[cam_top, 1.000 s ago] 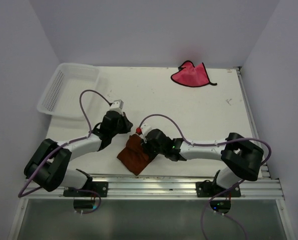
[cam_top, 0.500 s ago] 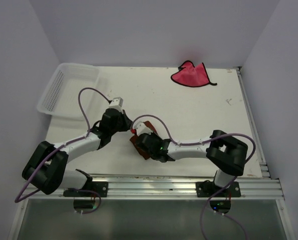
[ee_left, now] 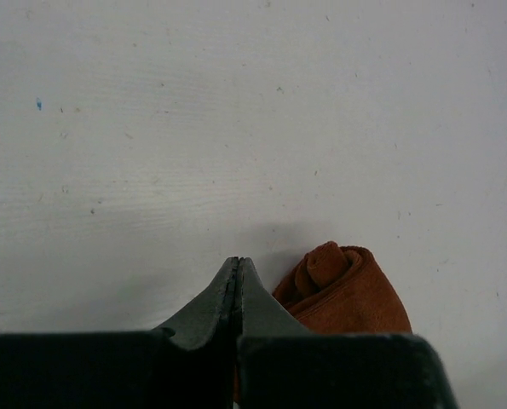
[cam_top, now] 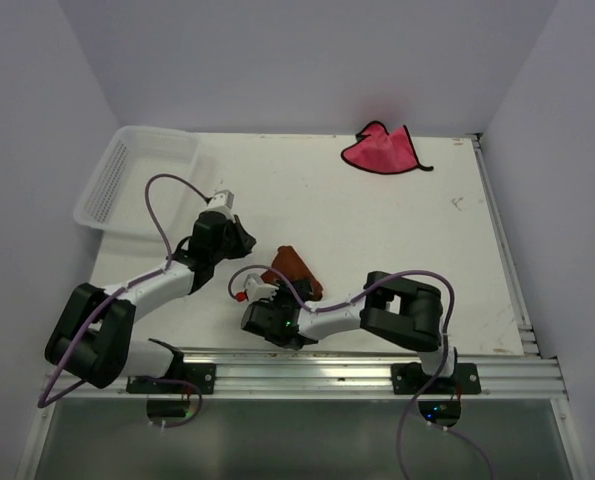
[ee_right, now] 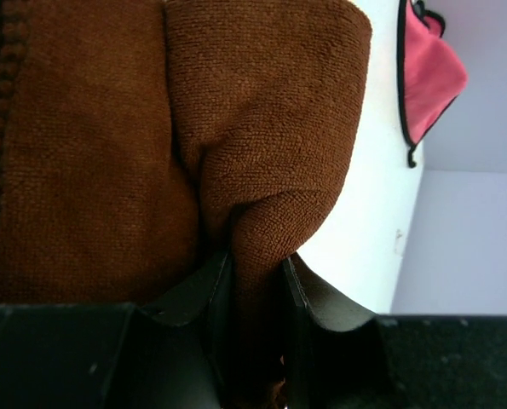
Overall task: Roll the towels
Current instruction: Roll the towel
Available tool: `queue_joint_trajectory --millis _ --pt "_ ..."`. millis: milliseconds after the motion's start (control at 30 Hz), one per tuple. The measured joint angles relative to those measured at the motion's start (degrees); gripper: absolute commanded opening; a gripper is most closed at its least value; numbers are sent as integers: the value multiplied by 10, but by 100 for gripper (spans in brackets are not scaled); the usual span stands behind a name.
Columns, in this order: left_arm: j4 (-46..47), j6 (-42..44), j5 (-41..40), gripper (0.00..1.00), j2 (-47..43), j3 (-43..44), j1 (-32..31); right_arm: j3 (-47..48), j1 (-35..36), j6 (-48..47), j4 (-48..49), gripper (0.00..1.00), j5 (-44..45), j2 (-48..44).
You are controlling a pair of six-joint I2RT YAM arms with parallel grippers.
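Note:
The rust-orange towel (cam_top: 290,269) lies bunched and partly rolled near the table's front middle. In the left wrist view its rolled end (ee_left: 342,290) shows a spiral. My right gripper (cam_top: 280,290) is shut on a fold of this towel (ee_right: 262,128); in the right wrist view the cloth fills the gap between the fingers (ee_right: 300,294). Just left of the towel, my left gripper (cam_top: 243,243) is shut on nothing, its tips (ee_left: 238,261) pressed together over bare table. The pink-red towel (cam_top: 382,150) lies crumpled at the far right, and its dark edging (ee_right: 428,72) shows in the right wrist view.
A white mesh basket (cam_top: 137,175) sits at the table's far left corner, overhanging the edge. The right arm's elbow (cam_top: 407,315) folds low near the front rail (cam_top: 357,360). Walls close in the table on both sides and at the back.
The right gripper has turned with the orange towel, which went from a flat patch to a bunched roll. The left gripper has drawn back to the left.

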Motion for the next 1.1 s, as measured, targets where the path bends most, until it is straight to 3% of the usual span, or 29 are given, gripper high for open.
queue_joint_trajectory --millis 400,633,867,1033,1100 --pt "43 27 141 0 19 65 -5 63 17 -54 -67 23 41 66" --pt "71 45 182 0 88 62 -61 74 18 -56 -85 23 39 73" --pt "111 44 213 0 155 49 -69 75 18 -55 -88 25 39 75" --pt "142 44 215 0 195 49 -69 72 18 -51 -84 31 39 74" --pt "150 44 214 0 207 50 -69 65 18 -50 -76 39 39 71"
